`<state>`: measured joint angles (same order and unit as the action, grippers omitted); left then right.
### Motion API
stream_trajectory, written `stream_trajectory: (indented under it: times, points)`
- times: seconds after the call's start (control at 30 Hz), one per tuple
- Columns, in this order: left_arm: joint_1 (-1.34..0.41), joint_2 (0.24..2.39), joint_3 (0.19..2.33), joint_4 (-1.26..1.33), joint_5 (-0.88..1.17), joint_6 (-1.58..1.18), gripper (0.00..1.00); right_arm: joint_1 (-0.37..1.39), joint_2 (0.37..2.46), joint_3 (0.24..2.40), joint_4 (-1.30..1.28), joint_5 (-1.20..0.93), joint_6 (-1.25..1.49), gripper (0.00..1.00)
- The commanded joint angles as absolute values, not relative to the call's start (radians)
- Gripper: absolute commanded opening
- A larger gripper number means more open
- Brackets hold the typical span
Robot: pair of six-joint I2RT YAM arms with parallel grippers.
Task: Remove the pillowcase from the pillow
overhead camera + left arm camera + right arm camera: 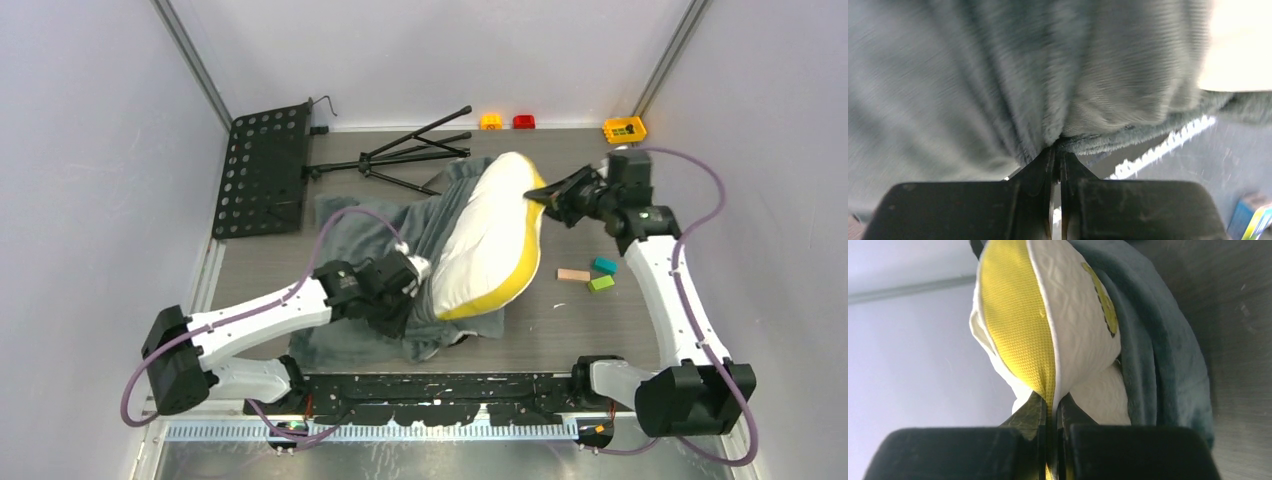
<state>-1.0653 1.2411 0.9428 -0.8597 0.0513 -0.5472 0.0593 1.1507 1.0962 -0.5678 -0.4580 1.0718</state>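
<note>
OK, status at that frame. Left pincer (pixel 1058 150) was clamped on a fold of the pillowcase (pixel 350 235). The wrist view showed grey plush bunched right at the fingertips, jaws almost together with fabric pinched between them.

Right pincer (pixel 1054 402) was clamped on the pillow (pixel 490 235) at its far right corner, on the seam where the yellow side band met the white quilted face.

Pillow sat mid-counter (pixel 570 325), tipped up on edge. Its long axis ran from far right to near left, yellow band facing right and down. Most of it was bare, with the white face and yellow band both exposed.

Pillowcase covered only the near-left end and wrapped the pillow's left flank. The rest lay wrinkled on the counter to the left and toward the near edge. In the right wrist view a strip of it also ran alongside the white face.

Left arm reached in from the left, its pincer at the pillow's lower left side.

Other items:
- Perforated black panel (pixel 262 172) at far left.
- Folded tripod (pixel 410 155) next to it, near the pillowcase's far edge; couldn't tell if they touched.
- Tan block (pixel 573 274), teal block (pixel 604 265) and green block (pixel 601 284) clustered just right of the pillow, apart from it.
- Orange brick (pixel 490 121), red brick (pixel 524 121) and yellow brick (pixel 624 129) along the far wall.
</note>
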Motion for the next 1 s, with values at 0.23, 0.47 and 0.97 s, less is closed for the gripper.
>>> stream_trajectory:
  times: [0.23,0.47,0.97]
  points:
    - [-0.732,1.02,1.045,-1.035,-0.069,-0.494,0.19,-0.282,1.22,1.293,-0.444,-0.578,1.002,0.0]
    - [-0.731,1.031,1.143,-1.007,-0.045,-0.463,0.8,-0.283,1.237,1.227,-0.39,-0.717,0.957,0.0]
    - [-0.514,1.228,0.95,-0.567,0.032,-0.681,0.93,-0.265,1.18,1.233,-0.751,-0.401,0.615,0.86]
